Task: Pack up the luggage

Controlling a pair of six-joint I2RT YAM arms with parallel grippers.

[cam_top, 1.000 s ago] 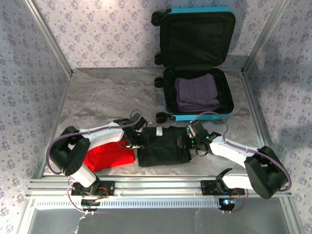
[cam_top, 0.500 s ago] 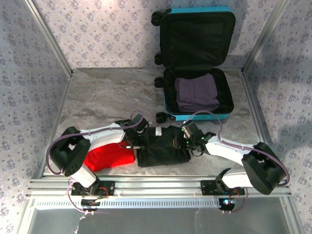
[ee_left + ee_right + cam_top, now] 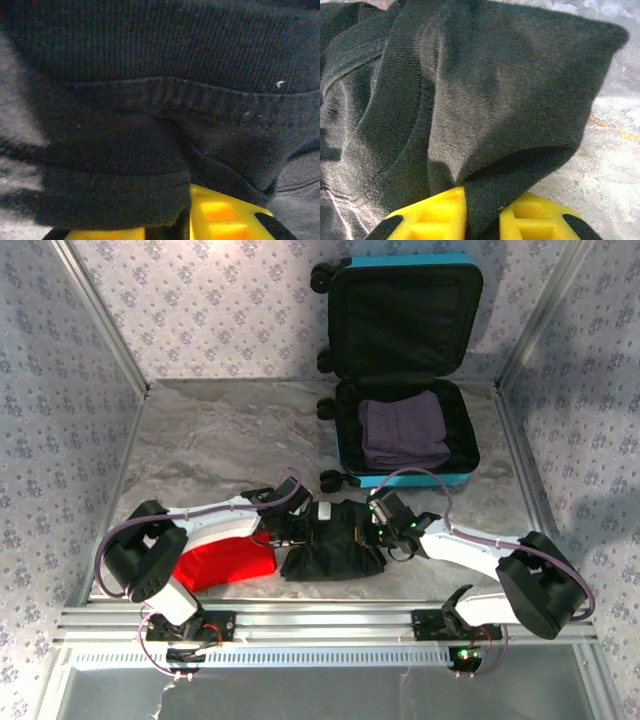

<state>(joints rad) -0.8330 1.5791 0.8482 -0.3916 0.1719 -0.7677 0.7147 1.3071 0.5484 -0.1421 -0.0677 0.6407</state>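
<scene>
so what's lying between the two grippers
A folded black garment, seen in the top view; the left gripper and right gripper each pinch an edge.

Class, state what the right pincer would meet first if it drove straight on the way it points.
The black garment, pinched in the right pincer; depth beyond it is unclear.

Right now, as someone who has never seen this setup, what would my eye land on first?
Probably the luggage, bright turquoise, open at the far right of the table with a folded purple garment inside. Then the black garment near the front, pinched at either end by the left tool and right tool, with a red cloth beside it.
</scene>
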